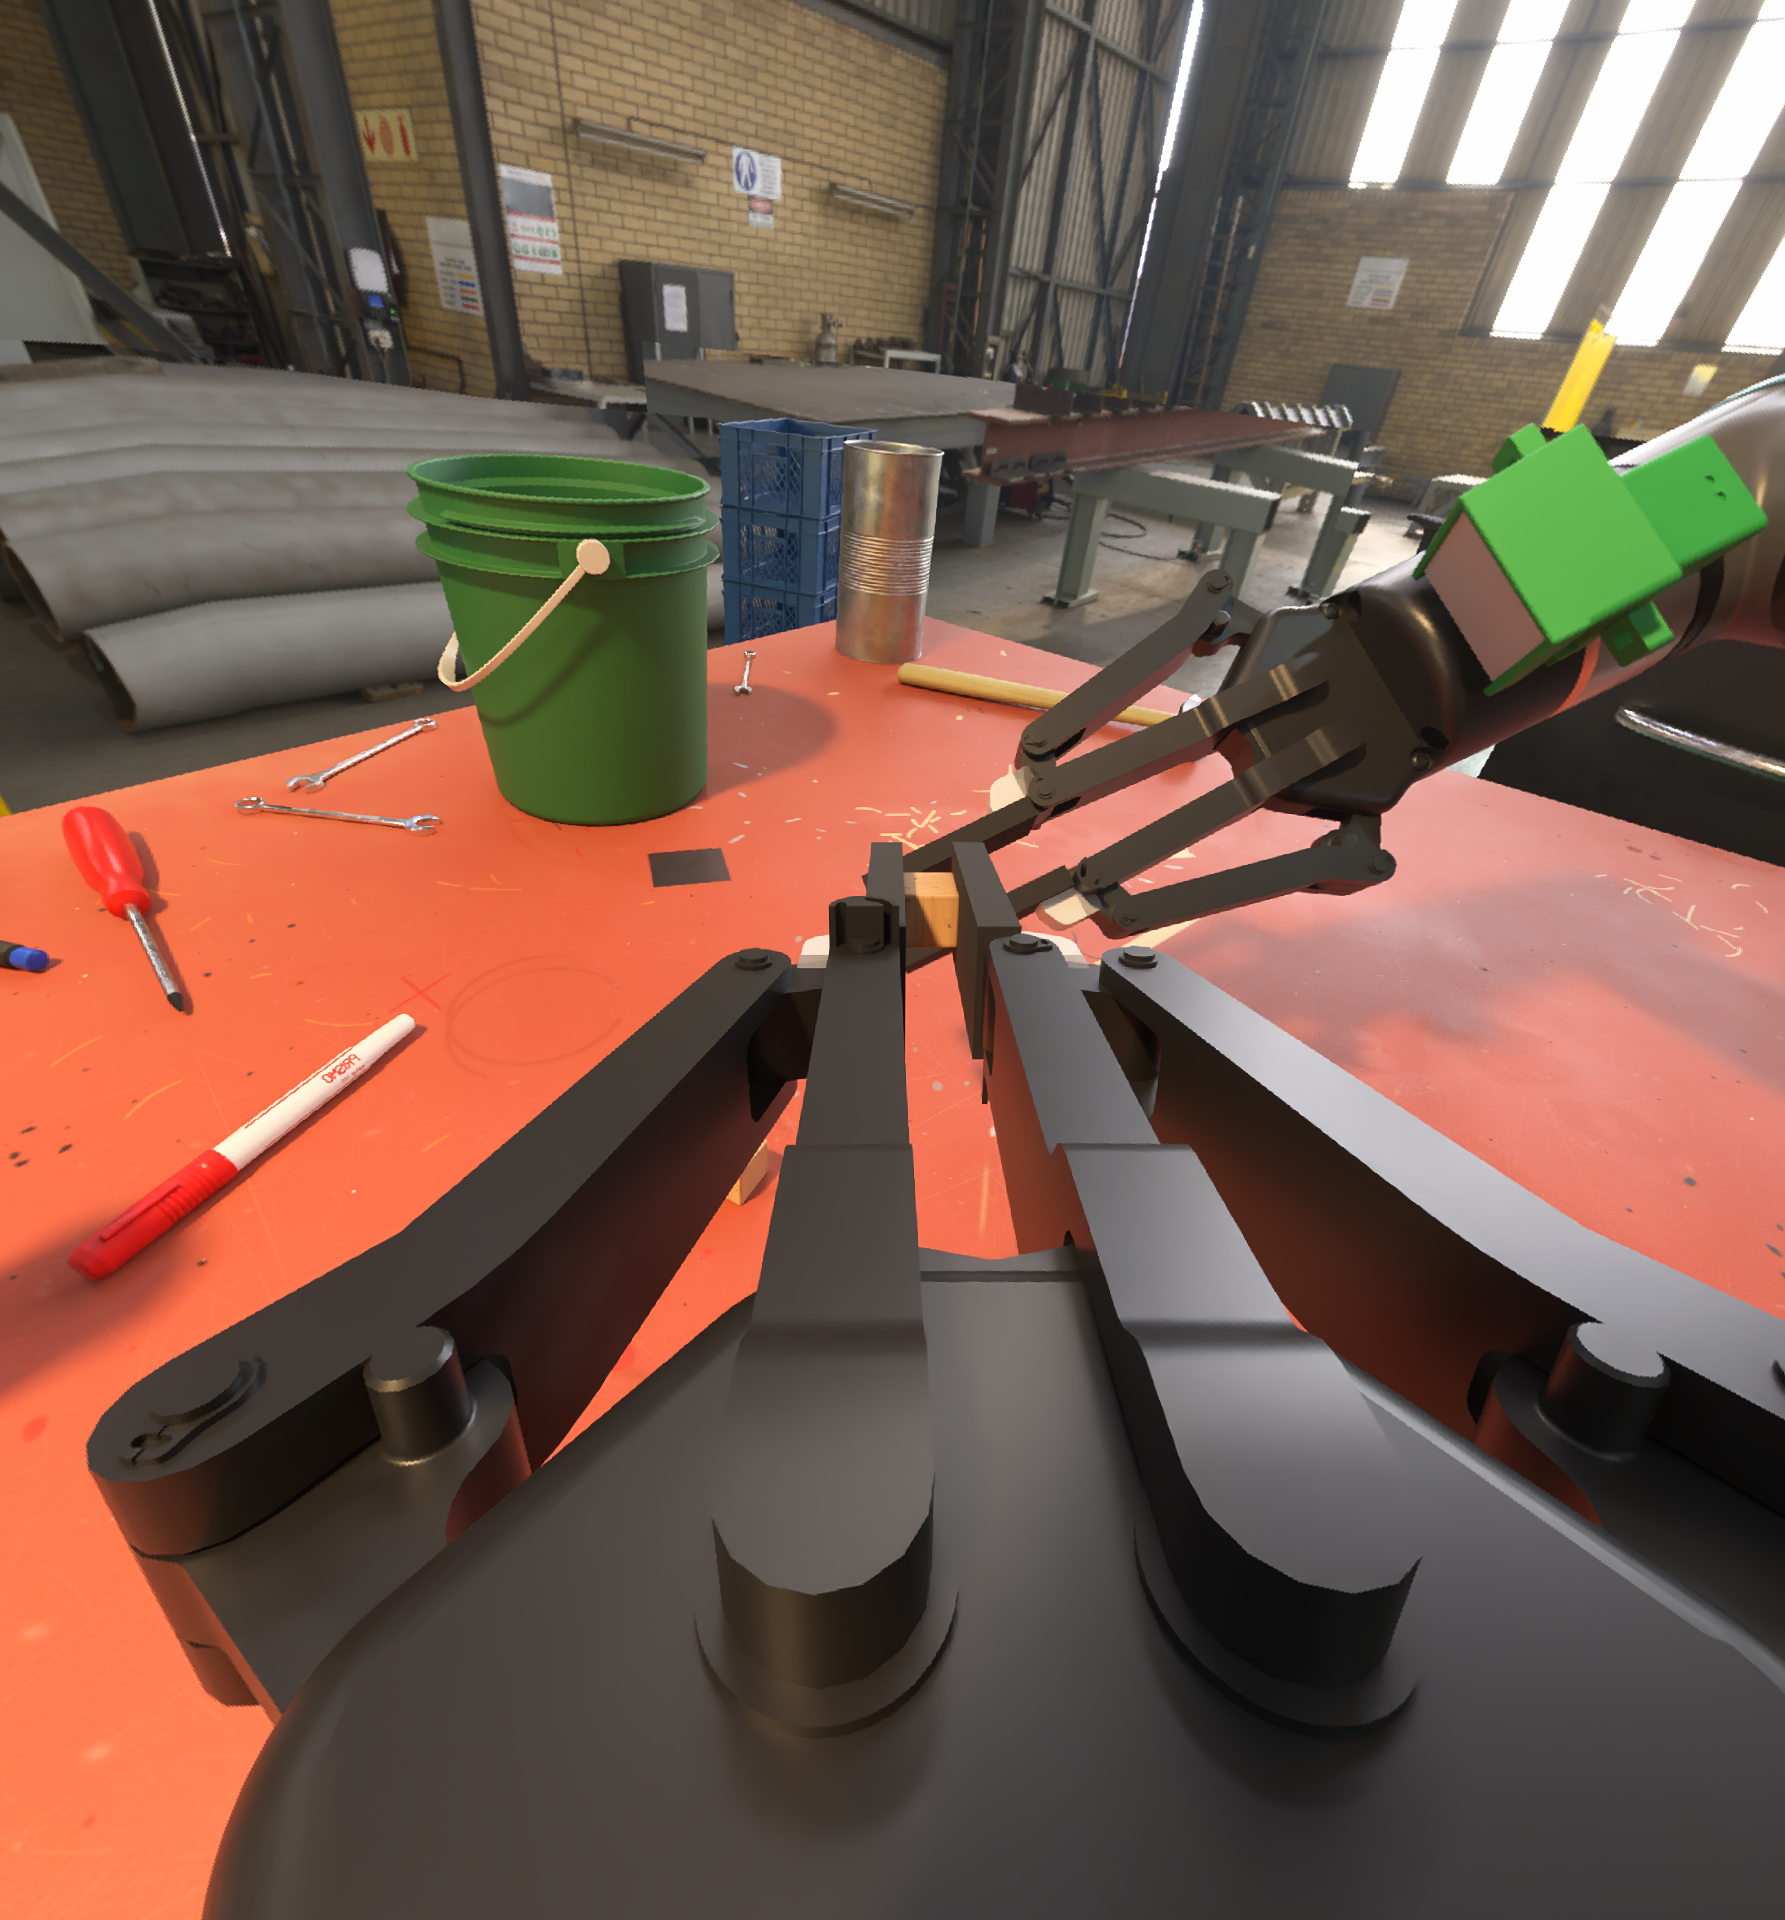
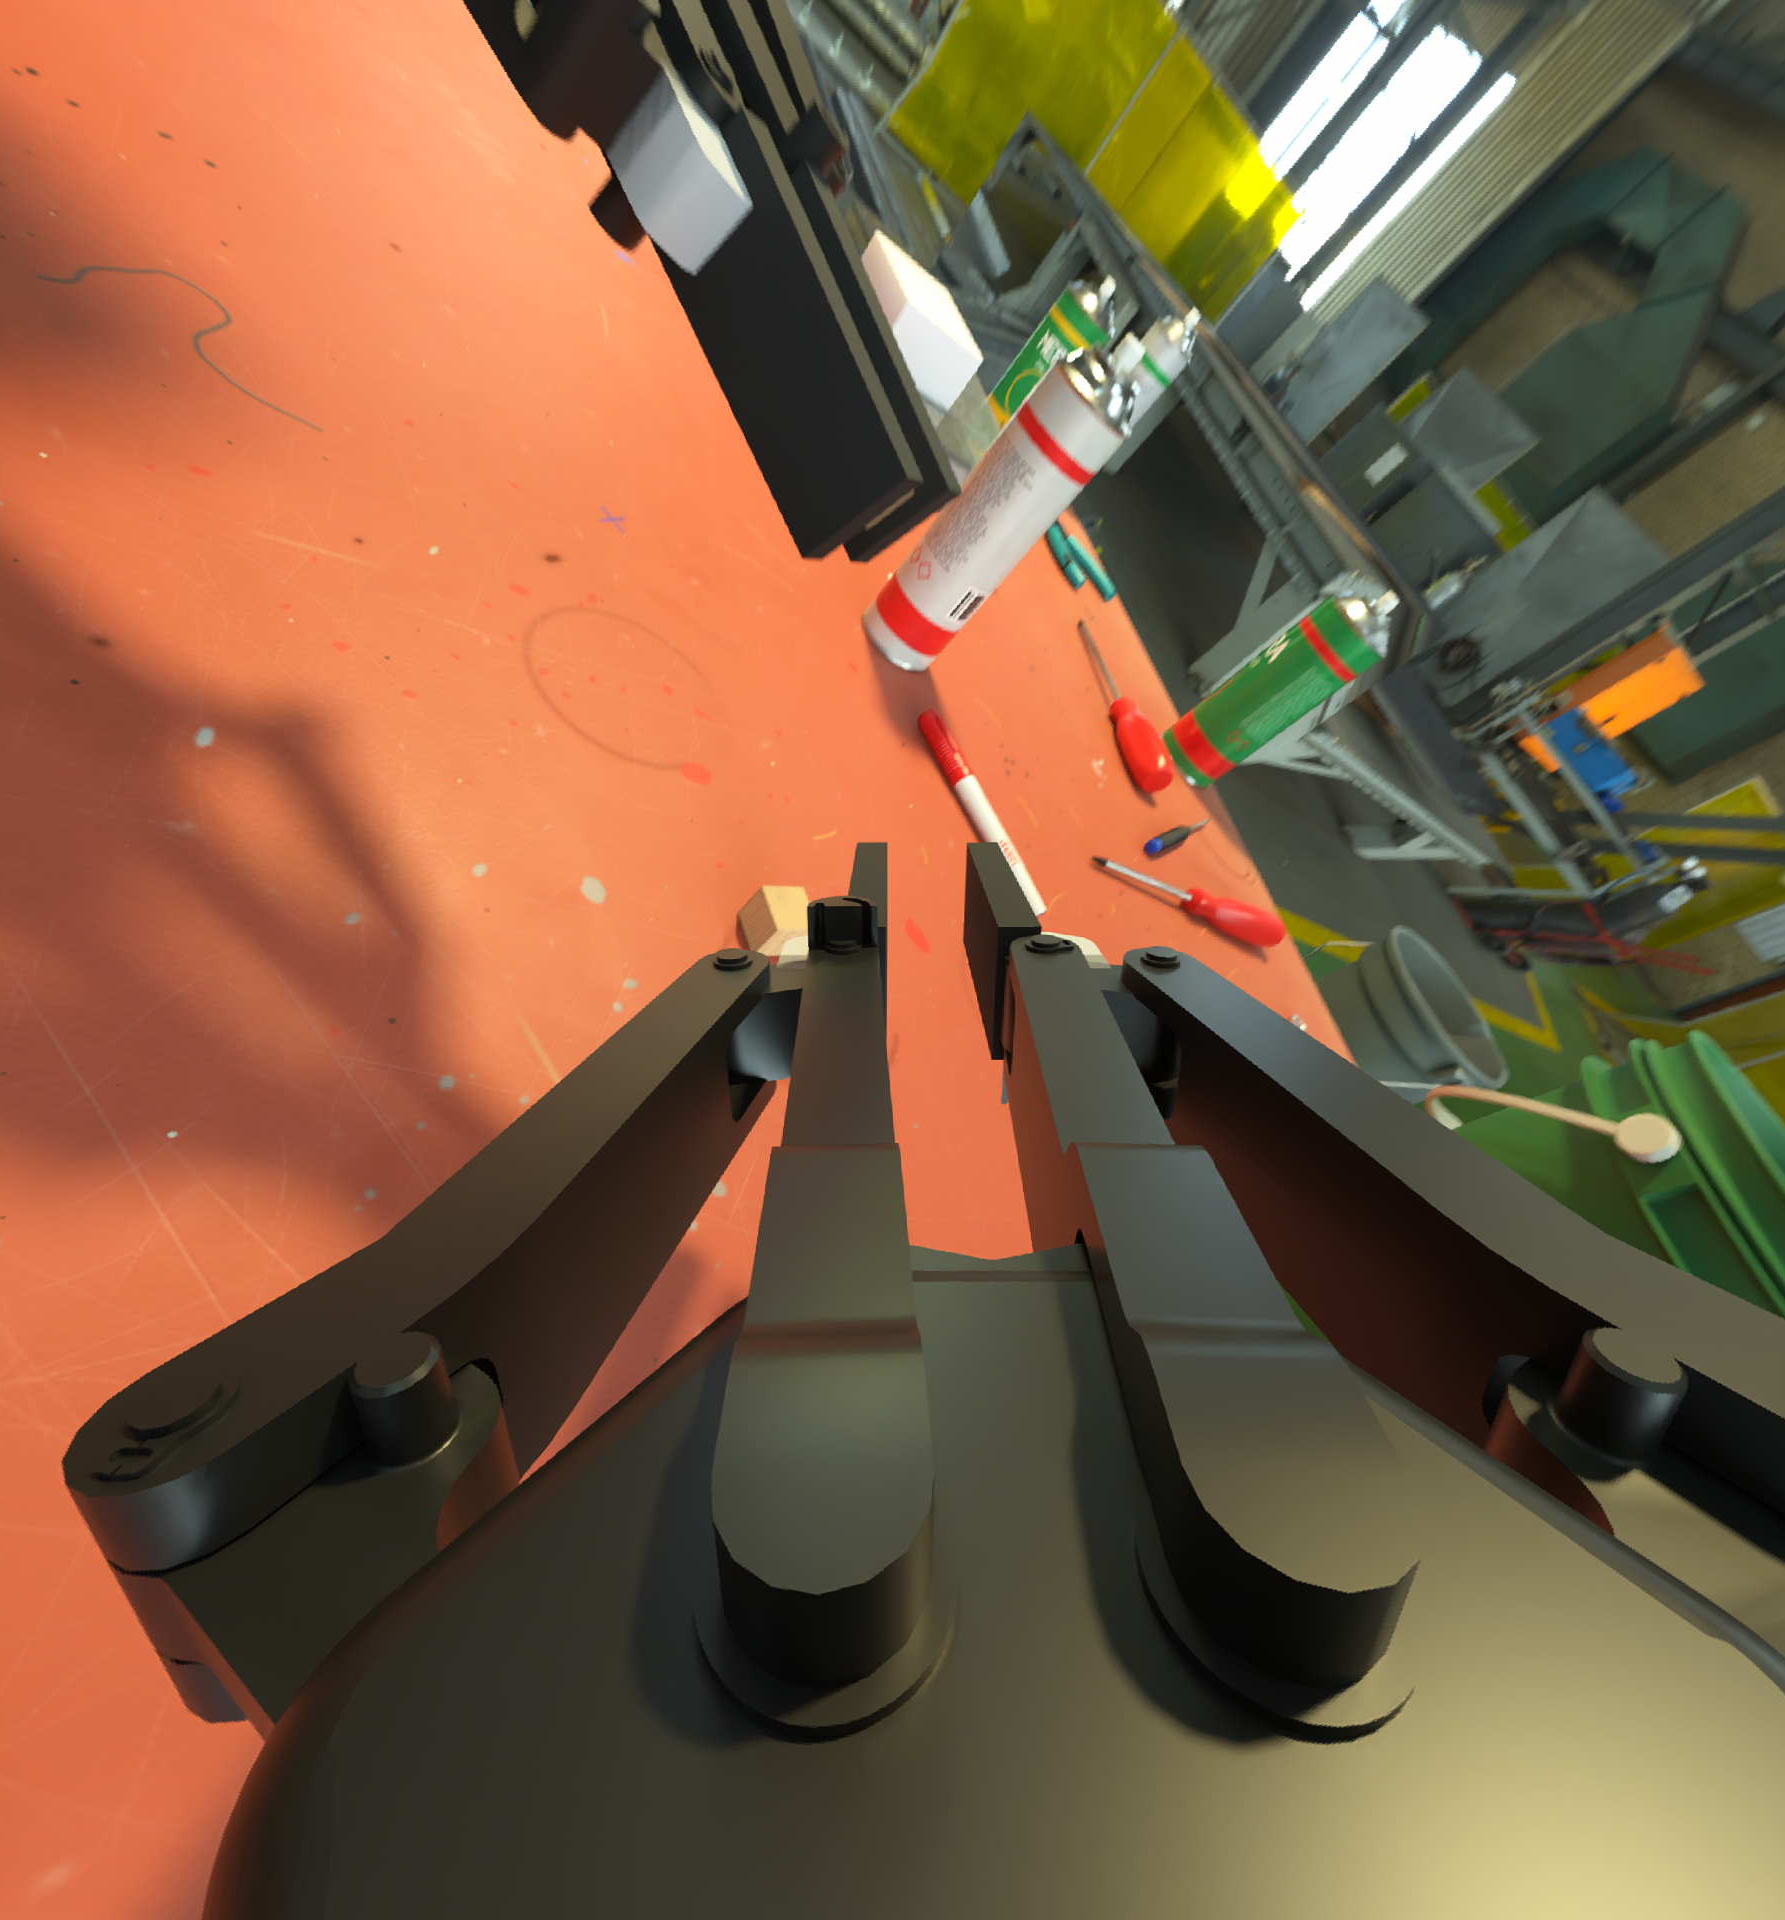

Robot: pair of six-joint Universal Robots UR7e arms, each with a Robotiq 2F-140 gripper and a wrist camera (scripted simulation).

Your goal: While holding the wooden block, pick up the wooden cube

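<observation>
My left gripper is shut on a light wooden block, held above the orange table. A second wooden piece, the cube, lies on the table under my left gripper's finger. In the right wrist view the cube sits just outside the left finger of my right gripper. That gripper's jaws stand a narrow gap apart with only bare table between them. My right gripper also shows in the left wrist view, reaching in from the right just beyond the held block.
A green bucket, a metal can, a wooden stick, three wrenches, a red screwdriver and a red-white marker lie around. Spray cans stand farther off.
</observation>
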